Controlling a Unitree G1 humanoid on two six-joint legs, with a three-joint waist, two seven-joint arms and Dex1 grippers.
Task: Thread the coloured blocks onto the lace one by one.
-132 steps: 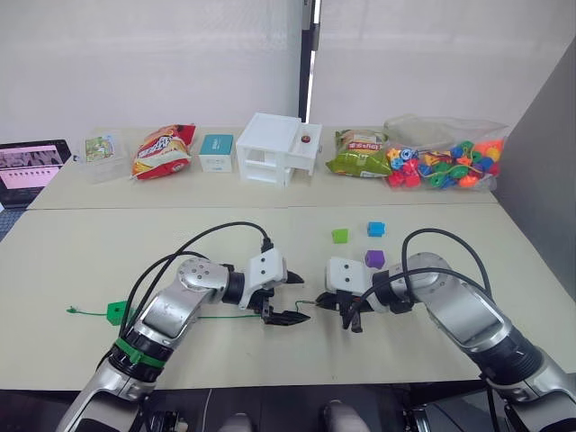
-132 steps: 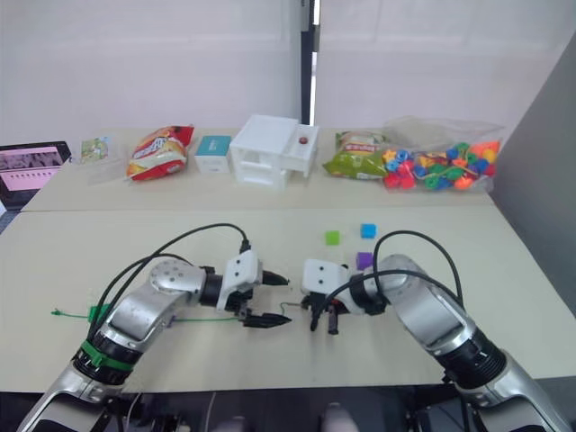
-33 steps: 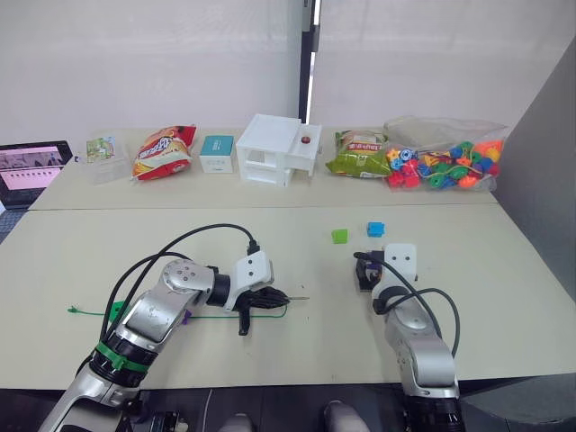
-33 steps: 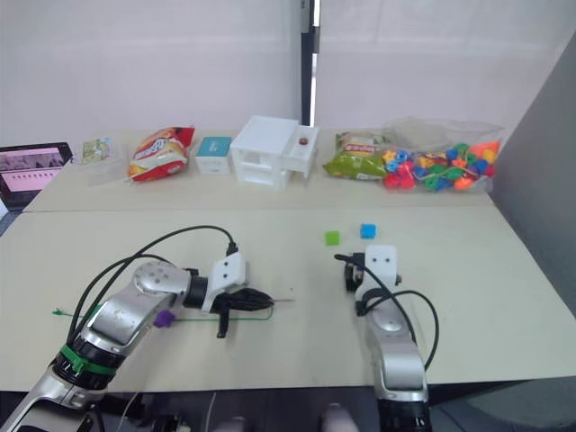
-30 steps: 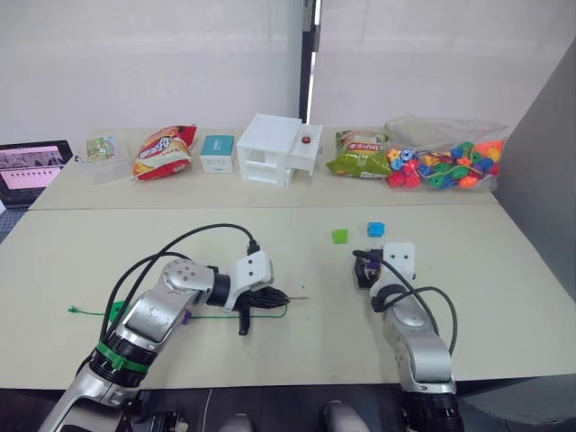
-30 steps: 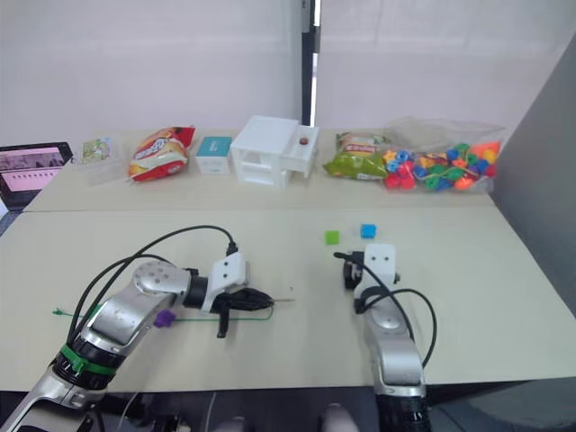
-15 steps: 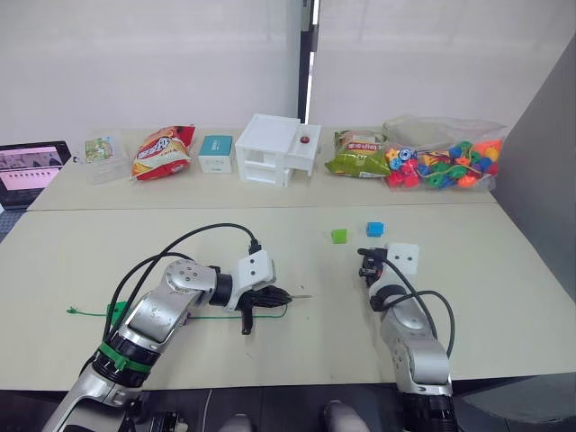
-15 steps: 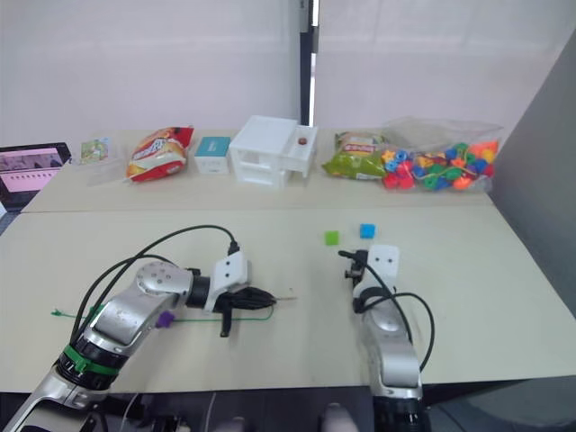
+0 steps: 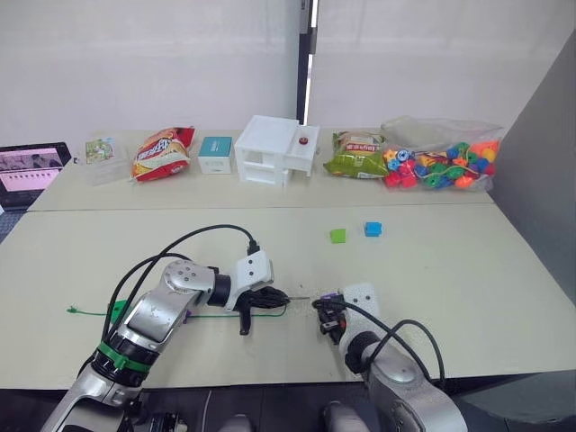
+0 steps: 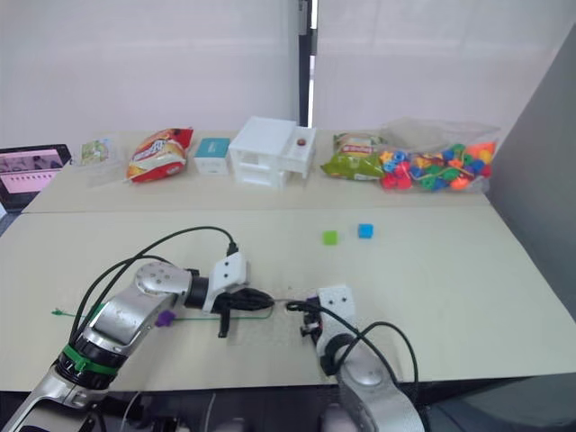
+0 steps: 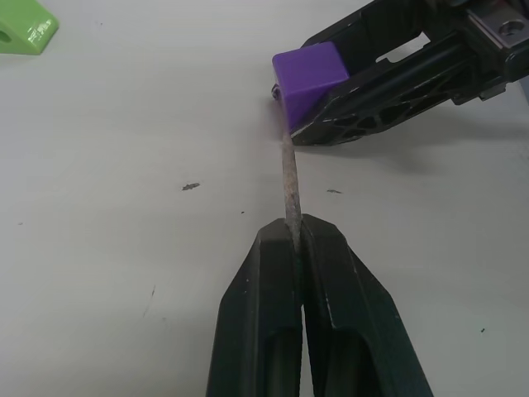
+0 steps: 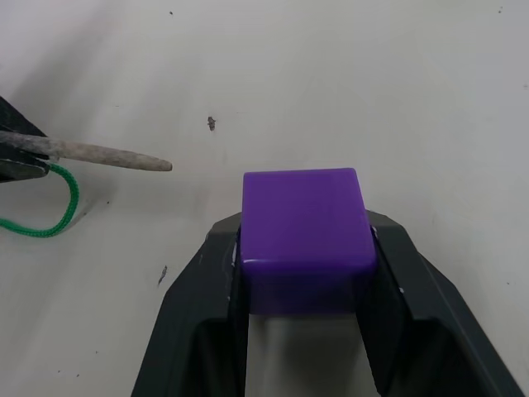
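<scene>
Left gripper (image 11: 295,240) pinches lace (image 9: 216,314) at stiff tip (image 11: 288,184); rest looks limp. Right gripper (image 12: 303,248) clamps purple block (image 12: 303,227): probably light, hard, smooth, best held by flat sides.

Two purple blocks (image 12: 302,236) (image 10: 164,319), two green blocks (image 9: 337,236) (image 9: 115,310) and one blue block (image 9: 373,229) show. There is one lace (image 9: 225,313). Two grippers (image 11: 295,240) (image 12: 302,248) work over one table (image 9: 450,261).

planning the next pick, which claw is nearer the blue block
Right. The right claw, shut on a purple block, sits nearer the blue block, which lies farther back on the table. The left claw, shut on the lace tip, is farther off to the left.
</scene>
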